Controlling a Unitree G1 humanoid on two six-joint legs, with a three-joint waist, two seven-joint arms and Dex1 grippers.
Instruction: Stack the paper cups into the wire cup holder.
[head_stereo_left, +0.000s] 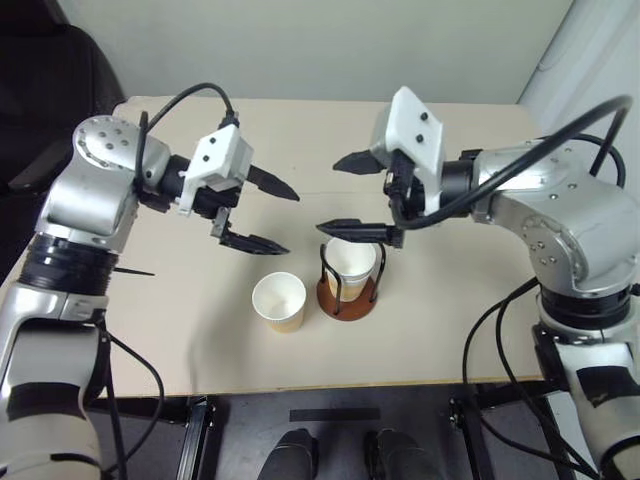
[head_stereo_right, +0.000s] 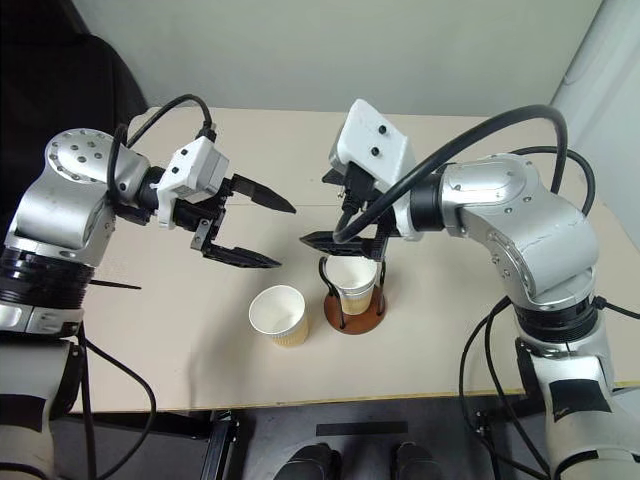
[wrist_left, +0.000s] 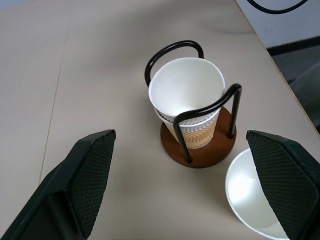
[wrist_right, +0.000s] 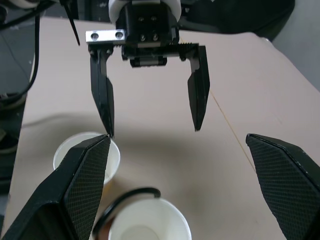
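A beige, flat-topped desk (head_stereo_left: 200, 330) carries everything, its near edge running across the lower part of the head views. Above it, the silver-and-white left arm reaches in from the desk's left side, and its left gripper (head_stereo_left: 270, 214) of two black fingers hangs in the air over the middle of the desk with the jaws spread wide apart and nothing between them, pointing toward the other arm. The right gripper (head_stereo_left: 357, 195) comes in from the desk's right side and faces the left one; its two black fingers also stand wide apart and empty, the lower finger hovering just above the rim of the cups in the holder. The wire cup holder (wrist_left: 220, 150), a round reddish-brown disc base with two thin black upright wire loops, stands near the desk's near edge, roughly at its middle. Nested upright between the loops sit stacked paper cups (wrist_left: 187, 92), white inside with tan-yellow zigzag-patterned walls; two rims show, one just below the other. A third paper cup (head_stereo_left: 279, 300) of the same kind stands upright on the desk just beside the holder, on the holder's left side and slightly closer to the near edge, apart from both grippers.
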